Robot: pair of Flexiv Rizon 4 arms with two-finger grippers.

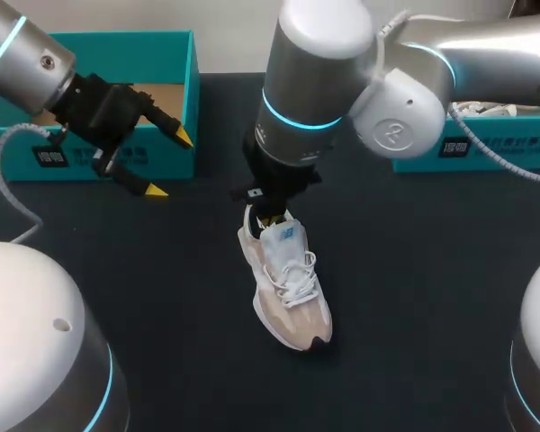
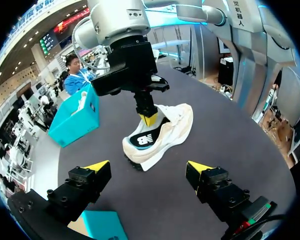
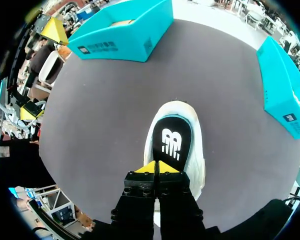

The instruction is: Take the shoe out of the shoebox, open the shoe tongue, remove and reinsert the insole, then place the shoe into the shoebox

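Finds the shoe (image 1: 286, 286) out on the table (image 1: 432, 297), heel right under the right claw (image 3: 156, 168) with tips pinched tight over the insole (image 3: 171, 142), toe pointing back toward the robot, left claw (image 1: 169, 164) wide open, far off by the shoebox (image 1: 117, 38).

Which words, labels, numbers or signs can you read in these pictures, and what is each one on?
On the left shoebox: dark label, white print, too small to read.
On the right shoebox: a like label, too blurred to read.
On the insole: white logo on black, no readable word.
On the shoe tongue: blue mark, too small to read.
Nothing can be quoted.
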